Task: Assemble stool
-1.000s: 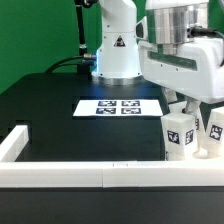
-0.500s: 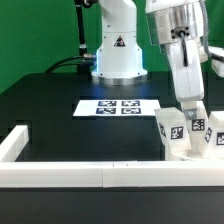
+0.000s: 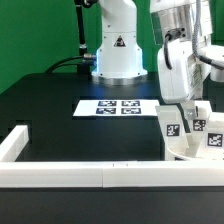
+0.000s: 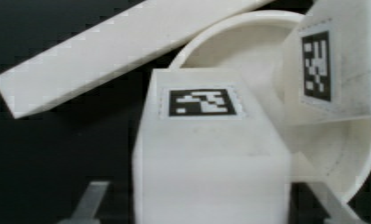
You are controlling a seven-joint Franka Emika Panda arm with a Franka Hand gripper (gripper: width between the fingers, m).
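Leg held in gripper at the seat, far right of the exterior view, just behind the near border rail (image 3: 90, 176).

The gripper (image 3: 188, 108) is clenched on a stool leg (image 4: 208, 150), one finger (image 4: 97, 203) showing at each flank in the wrist view; jaws about half open, pads on the leg's flat sides. The leg stands roughly upright, its tag facing the camera. The round seat (image 4: 253, 55) lies just in front of and beneath it; whether they touch, cannot tell. Another tagged leg (image 3: 211, 133) stands close by. Judgement: parts are light, rigid, smooth plastic, likely slippery under twist; hold the leg mid-body across its flat faces, clear of the tag. The marker board (image 3: 118, 107) lies farther back, well apart.
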